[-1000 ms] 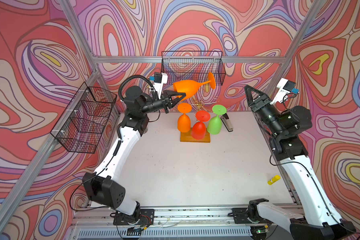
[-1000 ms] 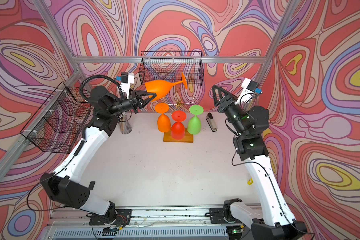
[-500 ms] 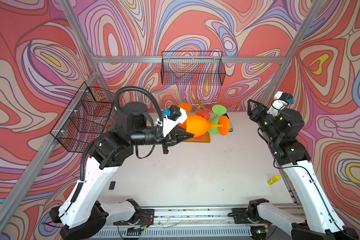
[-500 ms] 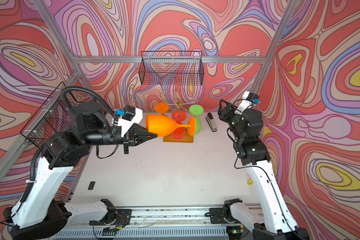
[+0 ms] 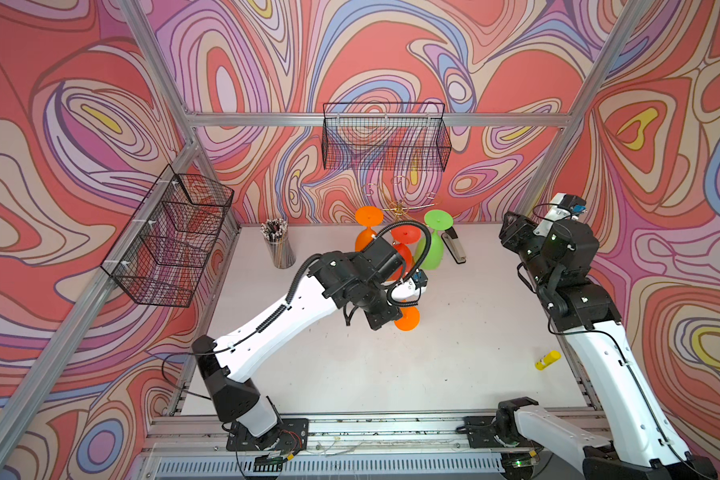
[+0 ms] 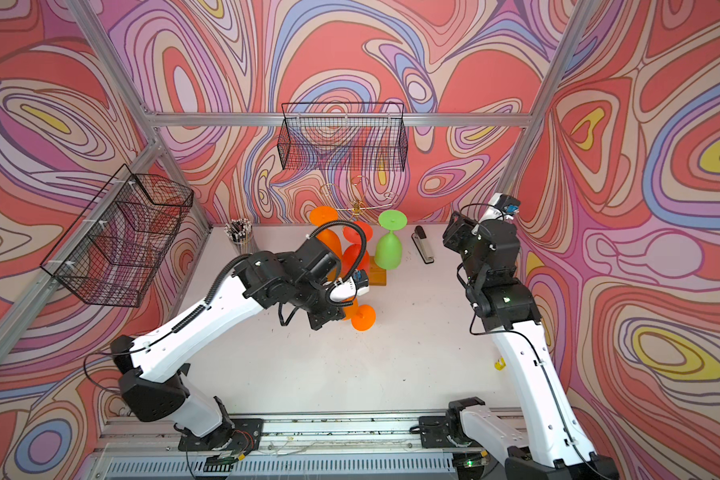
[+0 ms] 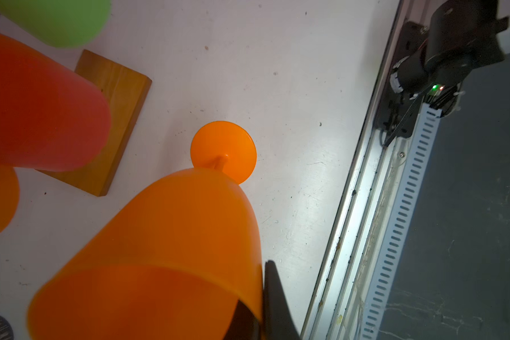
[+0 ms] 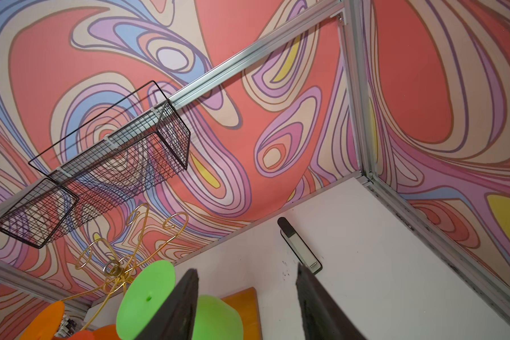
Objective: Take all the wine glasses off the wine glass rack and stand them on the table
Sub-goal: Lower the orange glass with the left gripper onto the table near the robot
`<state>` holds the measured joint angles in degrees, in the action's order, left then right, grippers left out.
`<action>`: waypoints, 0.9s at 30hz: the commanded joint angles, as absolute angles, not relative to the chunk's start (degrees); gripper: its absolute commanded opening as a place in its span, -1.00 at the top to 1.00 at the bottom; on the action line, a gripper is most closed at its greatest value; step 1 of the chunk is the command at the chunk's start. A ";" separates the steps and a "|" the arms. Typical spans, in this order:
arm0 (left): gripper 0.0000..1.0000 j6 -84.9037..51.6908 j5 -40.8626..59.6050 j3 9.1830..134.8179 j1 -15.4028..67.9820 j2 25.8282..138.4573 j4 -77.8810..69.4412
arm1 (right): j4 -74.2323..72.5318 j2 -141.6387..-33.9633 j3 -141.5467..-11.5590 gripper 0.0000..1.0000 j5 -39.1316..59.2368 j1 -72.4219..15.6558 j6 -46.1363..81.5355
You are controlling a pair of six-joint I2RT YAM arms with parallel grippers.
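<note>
Four wine glasses: one orange glass mid-table, and at 12 o'clock a second orange glass, one red glass and one green glass. One wine glass rack and two wire baskets, at 12 and 9 o'clock. One stapler, one pencil cup, one yellow tube at 4 o'clock.

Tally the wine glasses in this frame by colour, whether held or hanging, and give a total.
Orange: 2, the held wine glass and an orange glass on the wine glass rack
Red: 1, a red glass on the rack
Green: 1, a green glass on the rack
Total: 4
</note>
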<state>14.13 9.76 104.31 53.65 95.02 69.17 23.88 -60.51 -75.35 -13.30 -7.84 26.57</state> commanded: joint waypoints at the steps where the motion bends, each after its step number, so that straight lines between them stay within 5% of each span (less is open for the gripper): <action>1: 1.00 14.48 4.28 107.64 55.04 100.41 75.43 | 24.85 -60.81 -74.56 -0.13 -15.49 -7.74 25.20; 27: 1.00 15.63 -0.36 118.29 56.58 118.52 82.61 | 23.86 -61.54 -72.33 -0.13 -17.04 -7.69 24.11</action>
